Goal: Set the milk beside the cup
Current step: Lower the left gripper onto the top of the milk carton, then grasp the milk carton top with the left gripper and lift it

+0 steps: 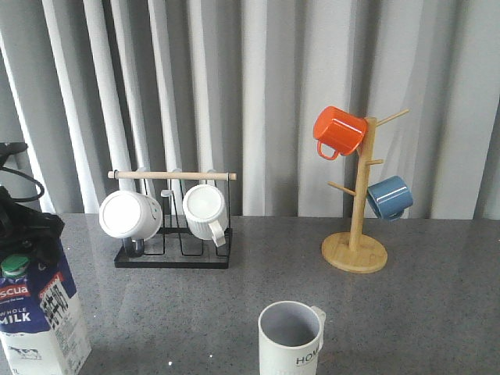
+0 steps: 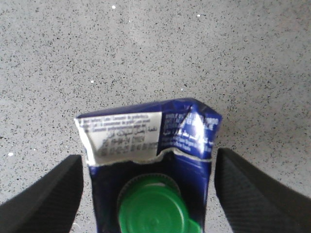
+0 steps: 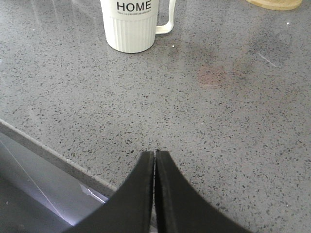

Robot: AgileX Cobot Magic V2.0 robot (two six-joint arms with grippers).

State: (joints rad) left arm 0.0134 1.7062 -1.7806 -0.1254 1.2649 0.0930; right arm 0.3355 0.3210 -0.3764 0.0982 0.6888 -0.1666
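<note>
On the grey speckled table (image 1: 437,312): a carton, mugs and two racks, caught mid-task.
Milk: the blue-and-white milk (image 1: 41,316) carton stands upright at the front left corner of the table, green cap (image 2: 153,208) on top, "WHOLE MILK" lettering facing the room.
Cup: the pale ribbed cup (image 1: 291,338) marked "HOME" stands upright at the front centre of the table, handle on the robot's right, grey inside showing; it is well apart from the milk, with bare table between them.
Left gripper: the left gripper (image 2: 148,189) hangs over the carton's top, its black fingers (image 2: 43,199) spread wide, one on each side of the gable; a sliver of table shows between each finger and the carton, so they do not appear to touch it.
Right gripper: the right gripper (image 3: 155,194) sits low over the table's front edge, fingers pressed together with nothing between them, the cup standing ahead of it.
Wire rack: a black wire rack (image 1: 173,234) with a wooden bar holds two white mugs (image 1: 130,214) at the back left.
Mug tree: a wooden mug tree (image 1: 357,211) at the back right carries an orange mug (image 1: 339,130) above a blue mug (image 1: 389,197).
Backdrop: pale pleated curtains (image 1: 266,78) behind the table.
</note>
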